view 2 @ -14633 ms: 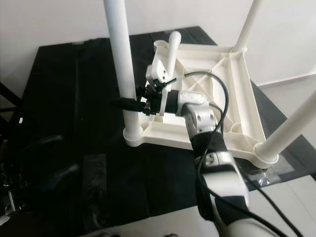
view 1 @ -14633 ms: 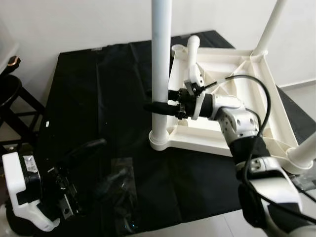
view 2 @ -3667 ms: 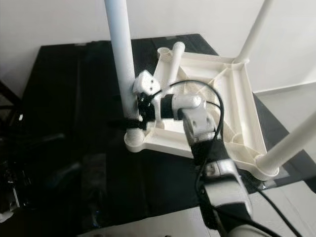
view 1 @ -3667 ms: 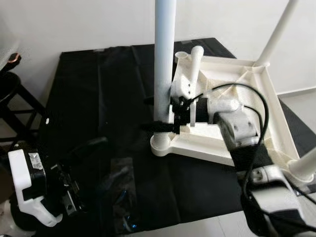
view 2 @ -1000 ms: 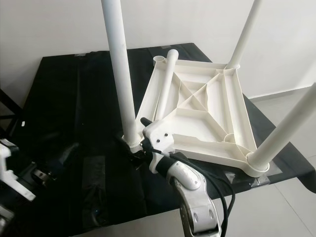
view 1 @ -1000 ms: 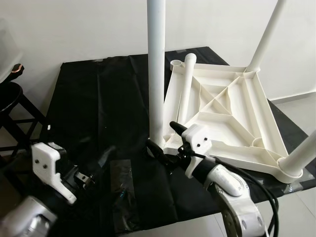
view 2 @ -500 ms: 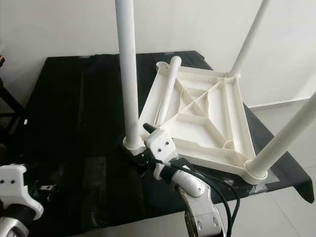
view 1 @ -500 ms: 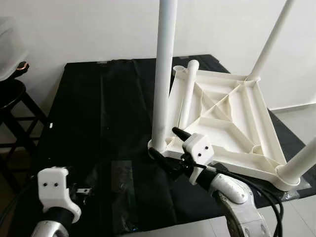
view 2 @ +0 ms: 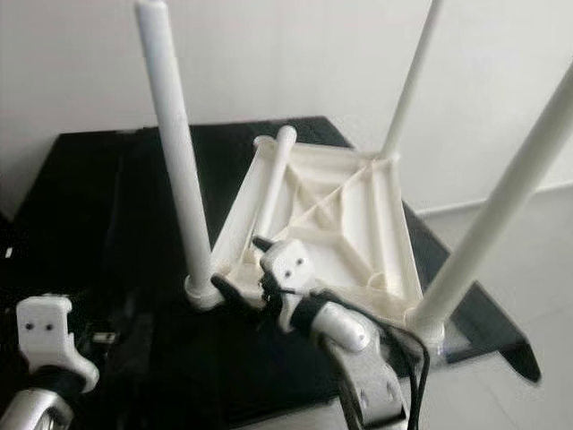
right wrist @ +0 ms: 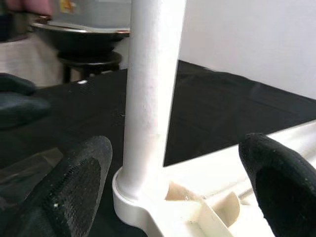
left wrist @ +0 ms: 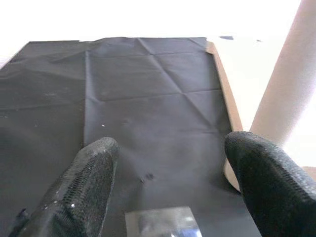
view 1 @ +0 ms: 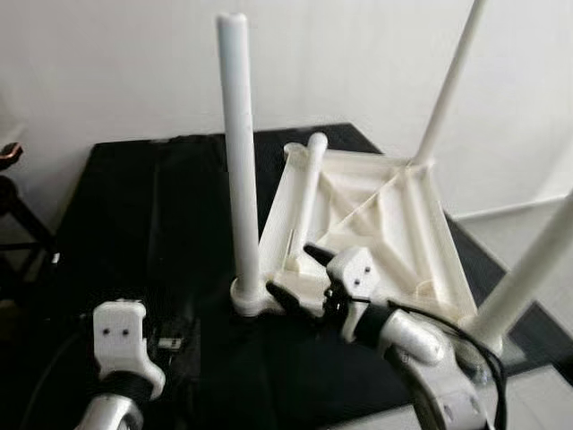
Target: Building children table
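- The children table top (view 1: 376,224) lies upside down on the desk (view 1: 152,197), which is covered with black cloth. Its ribbed underside faces up.
- Three white legs stand upright in its corner sockets: the near leg (view 1: 238,170) just in front of the right end effector (view 1: 300,282), the far leg (view 1: 448,81) well beyond it, and the third leg (view 1: 528,269) at the corner off to that end effector's right side.
- The fourth leg (view 1: 304,197) is not mounted. It lies loose along the edge of the table top, beyond the right end effector, and its far end rests near the empty socket (view 2: 262,141).
- So I judge the task is about three quarters done. What is left is to lift the loose leg, stand it in the empty socket and fix it there.
- The right end effector is spread wide and holds nothing. In its wrist view the base of the near leg stands between the two black fingers (right wrist: 69,192), but they are apart from it.
- The left end effector (left wrist: 173,192) is also spread and empty. It hovers low above the black cloth, with the near leg's base well off to its right.
- A clear plastic bag (left wrist: 160,222) lies on the cloth close under the left end effector.
- A dark stool (right wrist: 89,54) with a bowl on it stands beside the desk, well apart from the work.
- The near leg stands to the left of the loose leg, so I think the arm need not reach around it.
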Motion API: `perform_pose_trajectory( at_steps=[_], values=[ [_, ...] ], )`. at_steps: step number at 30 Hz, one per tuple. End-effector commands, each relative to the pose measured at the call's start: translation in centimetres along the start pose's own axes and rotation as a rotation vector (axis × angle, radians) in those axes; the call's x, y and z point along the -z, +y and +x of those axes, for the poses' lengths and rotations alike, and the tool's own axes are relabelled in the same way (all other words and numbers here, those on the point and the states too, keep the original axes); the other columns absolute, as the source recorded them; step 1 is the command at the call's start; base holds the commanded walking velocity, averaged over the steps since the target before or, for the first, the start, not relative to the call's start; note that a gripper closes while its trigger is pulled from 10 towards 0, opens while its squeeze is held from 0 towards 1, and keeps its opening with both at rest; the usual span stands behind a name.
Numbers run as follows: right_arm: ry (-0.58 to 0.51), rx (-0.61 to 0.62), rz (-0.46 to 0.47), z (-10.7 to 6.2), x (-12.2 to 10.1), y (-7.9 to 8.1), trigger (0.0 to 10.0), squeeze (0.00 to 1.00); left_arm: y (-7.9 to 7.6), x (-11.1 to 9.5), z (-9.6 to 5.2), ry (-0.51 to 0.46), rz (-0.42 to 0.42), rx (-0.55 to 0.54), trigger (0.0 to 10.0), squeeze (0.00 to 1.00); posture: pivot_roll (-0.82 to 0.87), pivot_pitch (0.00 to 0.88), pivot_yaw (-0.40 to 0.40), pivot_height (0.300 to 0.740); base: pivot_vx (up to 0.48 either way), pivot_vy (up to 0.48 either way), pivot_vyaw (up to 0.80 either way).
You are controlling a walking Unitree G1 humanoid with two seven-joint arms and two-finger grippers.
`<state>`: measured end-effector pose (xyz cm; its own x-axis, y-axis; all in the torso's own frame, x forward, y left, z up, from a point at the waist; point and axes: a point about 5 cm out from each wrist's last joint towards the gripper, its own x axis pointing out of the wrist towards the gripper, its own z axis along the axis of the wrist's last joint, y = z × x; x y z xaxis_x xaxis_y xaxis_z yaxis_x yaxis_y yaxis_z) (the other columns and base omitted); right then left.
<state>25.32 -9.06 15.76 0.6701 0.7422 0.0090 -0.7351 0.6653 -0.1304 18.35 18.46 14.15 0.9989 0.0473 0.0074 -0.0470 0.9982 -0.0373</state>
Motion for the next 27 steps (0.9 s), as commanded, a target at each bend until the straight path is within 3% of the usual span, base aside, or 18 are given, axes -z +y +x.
perform_pose_trajectory(
  at_steps=[1, 6, 9, 21, 23, 27],
  values=[
    [0.008, -0.031, 0.024, 0.3, 0.3, 0.2, 10.0, 0.00, 0.3, 0.4, 0.0, 0.011, 0.019, -0.021, 10.0, 0.00, 0.04, 0.039, -0.053, 0.740, 0.000, -0.469, 0.00],
    [0.047, -0.121, 0.007, 0.4, 0.8, 0.8, 10.0, 0.00, 0.2, 0.6, 0.2, 0.013, 0.022, -0.024, 10.0, 0.00, 0.04, 0.032, -0.046, 0.740, 0.000, -0.467, 0.00],
    [0.052, -0.215, -0.008, 0.3, 1.0, 1.5, 10.0, 0.00, 0.1, 0.6, 0.2, 0.010, 0.022, -0.031, 10.0, 0.00, 0.04, 0.029, -0.048, 0.740, 0.000, -0.156, 0.80],
    [0.056, -0.268, 0.046, 0.1, 1.3, 1.4, 10.0, 0.00, -0.2, 0.7, 0.2, 0.010, 0.036, -0.009, 10.0, 0.00, 0.04, 0.025, -0.053, 0.740, 0.000, 0.000, 0.80],
    [0.028, -0.245, 0.085, 0.0, 1.2, 1.1, 10.0, 0.00, -0.4, 0.7, 0.2, 0.013, 0.039, 0.002, 10.0, 0.00, 0.03, 0.028, -0.050, 0.740, 0.000, 0.000, 0.00],
    [0.048, -0.239, 0.068, 0.1, 1.3, 0.9, 10.0, 0.00, -0.6, 0.7, 0.4, 0.007, 0.057, 0.036, 10.0, 0.00, 0.01, 0.030, -0.051, 0.740, 0.000, 0.000, 0.00]
  ],
)
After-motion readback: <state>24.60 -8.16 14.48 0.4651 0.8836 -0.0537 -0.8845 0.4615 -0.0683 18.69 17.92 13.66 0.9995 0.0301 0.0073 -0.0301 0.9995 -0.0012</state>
